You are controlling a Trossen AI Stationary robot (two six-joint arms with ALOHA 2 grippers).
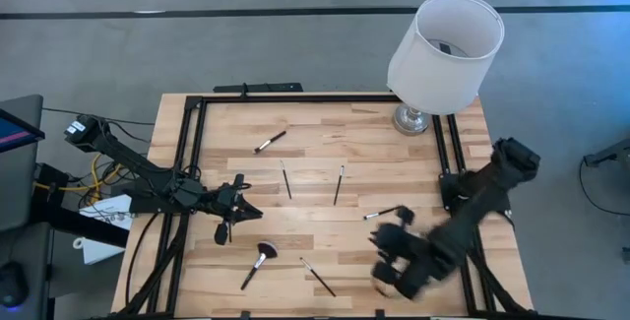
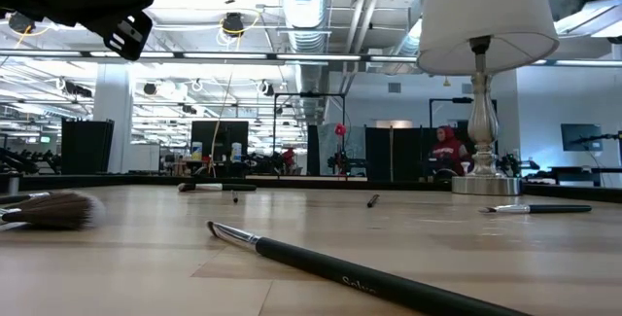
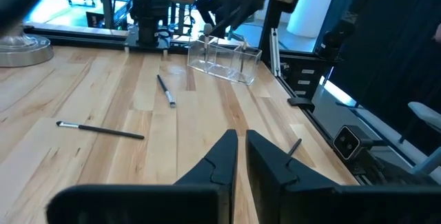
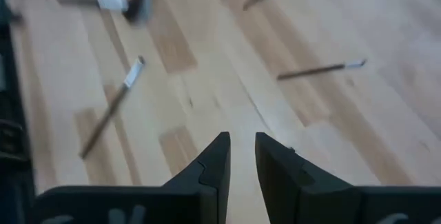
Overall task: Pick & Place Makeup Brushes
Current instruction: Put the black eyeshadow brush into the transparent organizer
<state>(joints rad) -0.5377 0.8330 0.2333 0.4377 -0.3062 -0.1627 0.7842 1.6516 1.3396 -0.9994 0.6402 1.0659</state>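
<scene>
Close to the near edge of the tabletop (image 1: 325,148) lie a fluffy brush (image 1: 258,263) and a thin brush (image 1: 318,277). The right gripper (image 1: 389,261) hangs above the near right part, empty, its fingers a small way apart. The left gripper (image 1: 228,224) waits over the left side, fingers almost together, holding nothing. More brushes (image 1: 338,184) lie scattered across the middle. A white lamp (image 1: 443,49) stands at the far right corner.

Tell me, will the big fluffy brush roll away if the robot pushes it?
Probably not far: the fluffy brush has a wide fan head that should stop rolling. Its bristles look soft, so they'd likely bend. The slim handle seems light and might slide.
</scene>
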